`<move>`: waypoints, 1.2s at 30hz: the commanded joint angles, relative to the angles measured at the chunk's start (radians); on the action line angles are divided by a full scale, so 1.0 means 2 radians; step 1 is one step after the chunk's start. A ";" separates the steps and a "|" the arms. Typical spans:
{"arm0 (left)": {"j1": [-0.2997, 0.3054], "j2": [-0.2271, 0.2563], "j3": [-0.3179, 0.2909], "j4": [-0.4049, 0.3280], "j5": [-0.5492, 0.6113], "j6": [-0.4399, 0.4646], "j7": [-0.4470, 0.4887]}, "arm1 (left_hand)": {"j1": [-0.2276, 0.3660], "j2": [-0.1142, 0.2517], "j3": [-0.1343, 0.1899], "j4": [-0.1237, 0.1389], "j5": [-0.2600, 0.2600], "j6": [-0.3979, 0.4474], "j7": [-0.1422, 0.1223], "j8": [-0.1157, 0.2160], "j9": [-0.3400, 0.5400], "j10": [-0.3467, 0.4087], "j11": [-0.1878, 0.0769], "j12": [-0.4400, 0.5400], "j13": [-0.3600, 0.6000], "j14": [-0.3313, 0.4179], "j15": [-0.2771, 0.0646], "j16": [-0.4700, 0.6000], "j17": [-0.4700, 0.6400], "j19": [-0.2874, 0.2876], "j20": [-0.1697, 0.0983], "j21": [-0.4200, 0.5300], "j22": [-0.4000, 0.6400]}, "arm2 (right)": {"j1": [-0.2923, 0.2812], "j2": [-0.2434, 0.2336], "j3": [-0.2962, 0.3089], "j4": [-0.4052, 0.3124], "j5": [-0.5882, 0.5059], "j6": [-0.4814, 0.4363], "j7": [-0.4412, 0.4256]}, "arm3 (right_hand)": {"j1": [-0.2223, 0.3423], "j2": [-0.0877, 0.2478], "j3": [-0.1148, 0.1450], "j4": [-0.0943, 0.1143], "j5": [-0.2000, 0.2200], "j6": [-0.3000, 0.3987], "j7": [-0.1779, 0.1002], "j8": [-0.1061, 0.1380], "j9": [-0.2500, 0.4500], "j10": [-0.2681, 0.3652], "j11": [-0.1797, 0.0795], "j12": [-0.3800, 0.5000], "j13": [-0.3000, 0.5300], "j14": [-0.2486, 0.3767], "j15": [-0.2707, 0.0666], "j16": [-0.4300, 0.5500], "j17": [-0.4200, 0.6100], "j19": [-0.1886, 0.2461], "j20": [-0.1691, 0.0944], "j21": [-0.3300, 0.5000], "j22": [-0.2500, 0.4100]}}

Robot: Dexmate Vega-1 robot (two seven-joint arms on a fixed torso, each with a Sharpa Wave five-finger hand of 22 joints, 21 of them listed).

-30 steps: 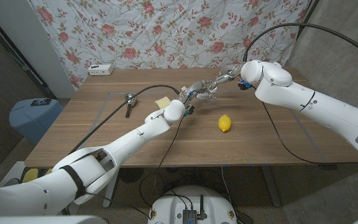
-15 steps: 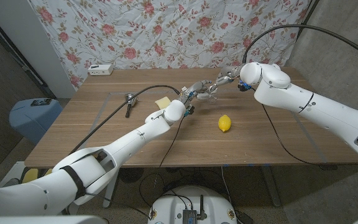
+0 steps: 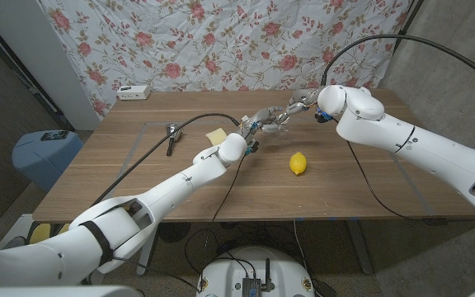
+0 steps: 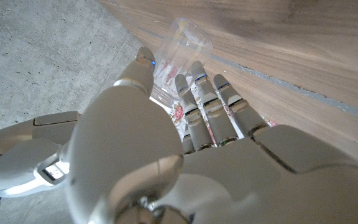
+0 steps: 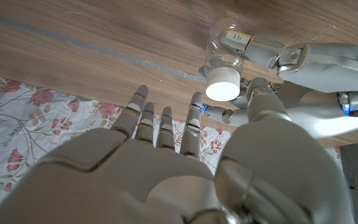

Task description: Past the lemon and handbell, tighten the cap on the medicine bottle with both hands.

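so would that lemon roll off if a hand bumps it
Probably a short way: the lemon looks rounded and lies loose on the bare table. Its pointed ends would likely make it wobble and stop. It looks firm, not fragile.

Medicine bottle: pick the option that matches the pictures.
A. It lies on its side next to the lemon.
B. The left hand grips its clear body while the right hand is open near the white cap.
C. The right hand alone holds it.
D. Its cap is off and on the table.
B: the left hand wraps the clear bottle, white cap on, and the right hand is spread open before it.
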 commanded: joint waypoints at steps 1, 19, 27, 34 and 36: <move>0.003 0.003 -0.001 -0.005 0.001 0.000 0.002 | 0.000 0.003 0.029 0.025 0.004 0.002 0.005 0.001 0.001 0.030 -0.025 0.003 0.002 0.014 -0.036 0.003 0.003 0.000 -0.002 -0.001 0.000 | -0.001 0.005 -0.002 0.003 -0.004 -0.002 -0.002 | 0.006 0.000 0.006 0.000 -0.001 0.011 -0.002 0.006 0.003 0.007 0.001 0.003 0.001 0.006 -0.001 0.004 0.001 0.005 -0.001 0.005 0.001; -0.001 -0.001 0.000 0.005 0.000 -0.007 -0.002 | -0.002 0.002 0.034 0.024 0.004 0.002 0.001 0.001 0.001 0.032 -0.027 0.003 0.002 0.015 -0.036 0.003 0.003 0.000 -0.004 -0.001 0.000 | -0.002 0.010 -0.003 0.015 -0.001 0.000 -0.009 | 0.016 0.001 0.010 0.001 -0.001 0.038 -0.007 0.019 0.008 0.016 -0.002 0.004 0.001 0.014 -0.008 0.005 0.001 0.014 -0.006 0.006 0.001; -0.003 -0.003 0.000 0.009 0.000 -0.010 -0.002 | -0.003 0.002 0.035 0.024 0.004 0.003 -0.001 0.001 0.001 0.032 -0.027 0.003 0.002 0.015 -0.036 0.003 0.003 -0.003 -0.006 -0.001 0.000 | -0.002 0.011 -0.001 0.019 0.001 0.004 -0.013 | 0.018 0.002 0.010 0.002 -0.002 0.046 -0.010 0.023 0.009 0.020 -0.004 0.004 0.001 0.017 -0.011 0.005 0.001 0.020 -0.010 0.007 0.001; -0.005 -0.005 0.001 0.014 0.000 -0.011 -0.003 | -0.004 0.001 0.036 0.023 0.003 0.003 -0.002 0.001 0.001 0.032 -0.028 0.002 0.002 0.015 -0.036 0.003 0.003 -0.003 -0.007 -0.001 0.000 | -0.002 0.013 0.000 0.023 0.003 0.006 -0.016 | 0.019 0.003 0.010 0.003 -0.001 0.052 -0.011 0.026 0.011 0.022 -0.004 0.004 0.001 0.020 -0.012 0.006 0.001 0.022 -0.010 0.007 0.001; -0.006 -0.006 0.001 0.015 -0.001 -0.012 -0.004 | -0.004 0.000 0.036 0.023 0.004 0.003 -0.002 0.001 0.001 0.031 -0.028 0.002 0.002 0.015 -0.036 0.002 0.003 -0.003 -0.007 -0.001 0.000 | -0.002 0.012 0.000 0.024 0.003 0.007 -0.017 | 0.019 0.004 0.010 0.003 -0.001 0.053 -0.012 0.027 0.011 0.023 -0.004 0.004 0.001 0.021 -0.012 0.006 0.002 0.022 -0.010 0.007 0.001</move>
